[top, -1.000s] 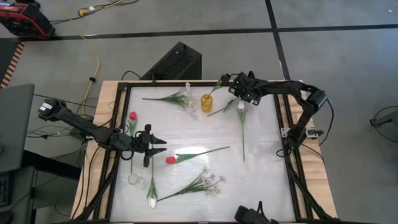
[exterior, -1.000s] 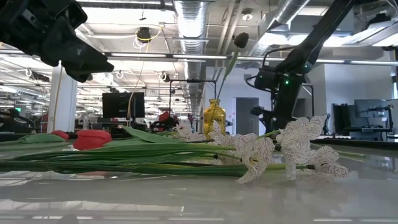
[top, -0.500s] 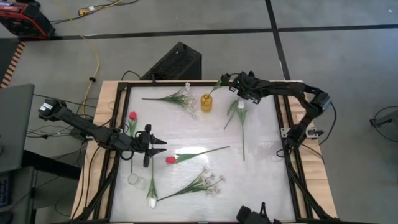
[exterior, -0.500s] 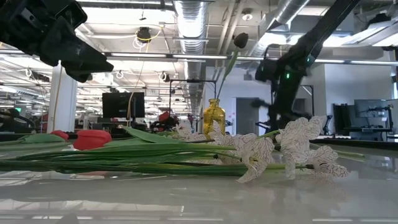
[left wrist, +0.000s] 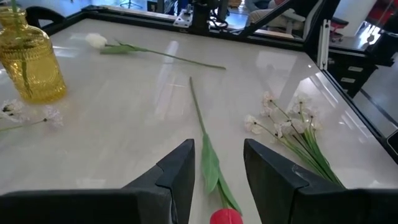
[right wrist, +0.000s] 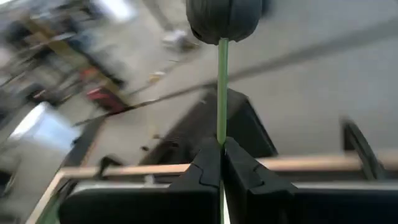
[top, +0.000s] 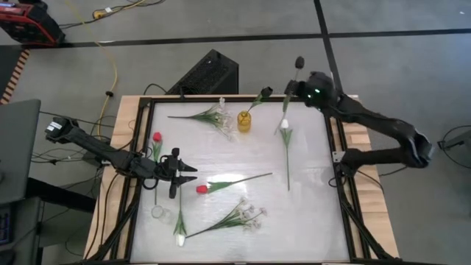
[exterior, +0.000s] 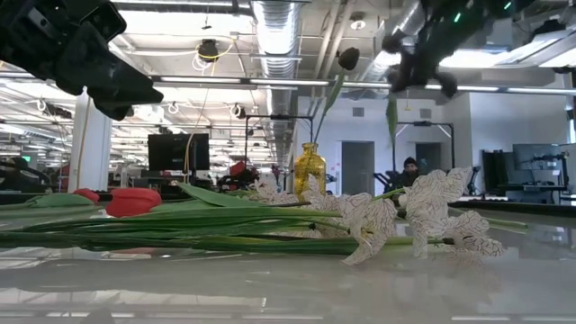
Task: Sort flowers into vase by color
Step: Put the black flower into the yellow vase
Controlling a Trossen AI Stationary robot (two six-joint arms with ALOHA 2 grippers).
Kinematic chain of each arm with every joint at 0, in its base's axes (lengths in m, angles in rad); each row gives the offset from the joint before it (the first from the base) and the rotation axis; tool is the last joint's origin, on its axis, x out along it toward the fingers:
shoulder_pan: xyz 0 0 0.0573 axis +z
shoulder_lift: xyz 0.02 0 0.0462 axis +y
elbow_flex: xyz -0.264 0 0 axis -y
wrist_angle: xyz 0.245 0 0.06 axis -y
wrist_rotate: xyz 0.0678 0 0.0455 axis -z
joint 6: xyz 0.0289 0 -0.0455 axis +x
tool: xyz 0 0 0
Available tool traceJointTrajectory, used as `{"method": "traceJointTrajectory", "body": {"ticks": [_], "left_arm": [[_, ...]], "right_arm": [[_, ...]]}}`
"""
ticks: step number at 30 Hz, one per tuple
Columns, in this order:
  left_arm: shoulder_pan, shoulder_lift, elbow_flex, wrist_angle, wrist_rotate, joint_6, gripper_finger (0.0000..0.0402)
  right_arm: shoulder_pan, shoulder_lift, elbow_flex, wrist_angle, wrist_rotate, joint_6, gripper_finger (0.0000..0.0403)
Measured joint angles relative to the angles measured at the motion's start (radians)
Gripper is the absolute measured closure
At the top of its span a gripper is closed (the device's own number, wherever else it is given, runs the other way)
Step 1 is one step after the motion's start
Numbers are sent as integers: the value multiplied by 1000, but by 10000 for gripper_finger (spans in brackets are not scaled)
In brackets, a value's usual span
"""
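My right gripper [top: 294, 86] is high over the table's far right part, shut on a flower with a dark bud [top: 299, 62]; its green leaf [exterior: 392, 112] hangs below. A yellow glass vase [top: 243, 121] at the far middle holds another dark-budded flower [top: 265, 92]. A white tulip [top: 284, 125] lies flat to the vase's right. My left gripper [top: 188, 173] hovers open at the left, above the table. A red tulip [left wrist: 225, 216] lies below it, its stem [left wrist: 198, 109] running out past the fingers. None of the flowers on the table is touched. My right gripper pinches the flower's thin green stem [right wrist: 221, 134] between its two fingertips, a short way below the dark bud [right wrist: 224, 18]. The bud stands out beyond the fingertips, and the rest of the stem hangs below. The flower is lifted clear of the table.
Two sprays of tiny white blossoms [top: 217, 116] lie on the table, one far left of the vase and one near the middle front [top: 246, 215]. A second red tulip [top: 157, 138] and a white tulip [top: 179, 237] lie at the left, by a small clear glass [top: 157, 212].
My right gripper has shut on the stem of the flower that lay right of the vase. It has risen steeply and drawn toward the table's far right corner, tipping from pointing down to nearly level. The flower first swung round on the table and now hangs clear of it.
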Motion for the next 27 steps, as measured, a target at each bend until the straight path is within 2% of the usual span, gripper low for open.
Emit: {"method": "traceJointTrajectory", "body": {"ticks": [4,7,11,15,20,22,27], "left_arm": [[0,0,0,7,0,21,275],[0,0,0,7,0,24,275],[0,0,0,7,-11,24,275],[0,0,0,8,-11,24,275],[0,0,0,9,-13,30,275],[0,0,0,9,-13,32,275],[0,0,0,9,-14,32,275]], "right_arm": [[185,-90,0,102,-25,-182,373],[357,-104,0,233,-33,-307,377],[569,-58,0,412,-22,-485,378],[708,51,0,609,-8,-637,378],[764,220,6,839,0,-862,378],[756,282,35,868,1,-917,378],[702,434,163,873,23,-937,378]]}}
